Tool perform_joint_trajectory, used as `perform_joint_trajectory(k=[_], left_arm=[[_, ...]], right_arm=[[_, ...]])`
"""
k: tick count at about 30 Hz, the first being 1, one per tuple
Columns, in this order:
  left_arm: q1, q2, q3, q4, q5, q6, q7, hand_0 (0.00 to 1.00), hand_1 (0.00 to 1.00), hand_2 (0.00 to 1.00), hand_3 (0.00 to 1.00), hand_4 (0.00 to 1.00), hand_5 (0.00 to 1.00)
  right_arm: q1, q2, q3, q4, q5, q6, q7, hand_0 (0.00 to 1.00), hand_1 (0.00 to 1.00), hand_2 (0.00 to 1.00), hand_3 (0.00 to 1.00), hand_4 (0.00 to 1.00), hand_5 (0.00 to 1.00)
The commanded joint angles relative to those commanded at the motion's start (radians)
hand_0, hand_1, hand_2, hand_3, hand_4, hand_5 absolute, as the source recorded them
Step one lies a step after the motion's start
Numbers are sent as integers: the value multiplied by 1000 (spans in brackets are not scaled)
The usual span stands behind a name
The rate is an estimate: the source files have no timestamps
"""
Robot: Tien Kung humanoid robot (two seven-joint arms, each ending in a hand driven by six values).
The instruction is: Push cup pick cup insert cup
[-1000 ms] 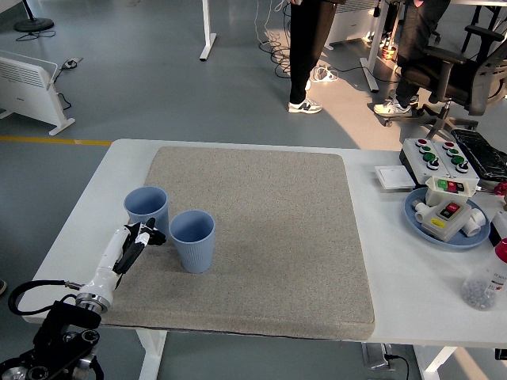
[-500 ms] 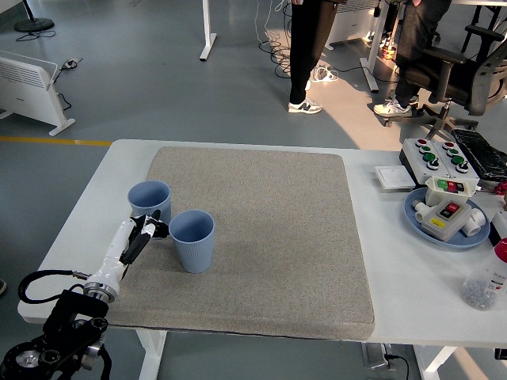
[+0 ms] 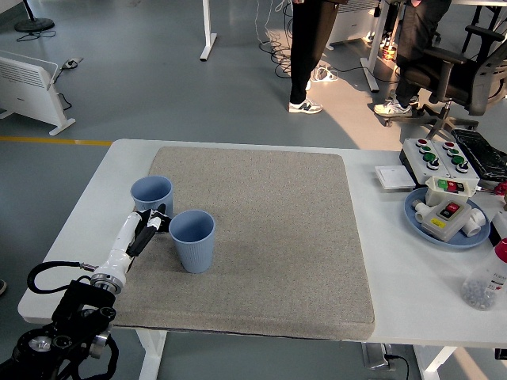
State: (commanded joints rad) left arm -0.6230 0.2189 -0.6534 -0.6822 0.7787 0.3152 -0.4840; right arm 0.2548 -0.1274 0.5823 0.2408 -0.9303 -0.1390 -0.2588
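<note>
Two light blue cups stand upright on the grey mat (image 3: 269, 237). The far cup (image 3: 151, 195) is near the mat's left edge, and the near cup (image 3: 192, 241) stands just right of it and closer to me. My left hand (image 3: 152, 221) reaches in from the lower left, its white forearm lying over the mat's left edge. Its black fingers (image 3: 157, 216) are stretched out against the lower near side of the far cup, in the gap beside the near cup, holding nothing. The right arm is out of sight.
On the white table (image 3: 412, 293) at the right are a blue plate (image 3: 420, 222) carrying a white button box, a larger button panel (image 3: 434, 155), a small white square (image 3: 394, 177) and a clear bottle (image 3: 485, 281). People's legs and an office chair are on the floor beyond.
My left hand has slid forward and slightly right along the mat's left side. The far cup has moved with it, away from me. The near cup has stayed in place.
</note>
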Motion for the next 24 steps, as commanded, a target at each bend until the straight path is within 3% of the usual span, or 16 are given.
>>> perform_joint_trajectory(k=[22,24], left_arm=[[-88,-26,100,110,-112,-13,-4,618,501,473,426,587,998],[-103,-31,133,130,-139,-16,-4,618,501,473,426,587,998]], right_arm=[[-3,2,9,-1,-12,3,-1,523,544,620,565,113,443],[-3,3,11,0,-14,4,-2,523,544,620,565,113,443]])
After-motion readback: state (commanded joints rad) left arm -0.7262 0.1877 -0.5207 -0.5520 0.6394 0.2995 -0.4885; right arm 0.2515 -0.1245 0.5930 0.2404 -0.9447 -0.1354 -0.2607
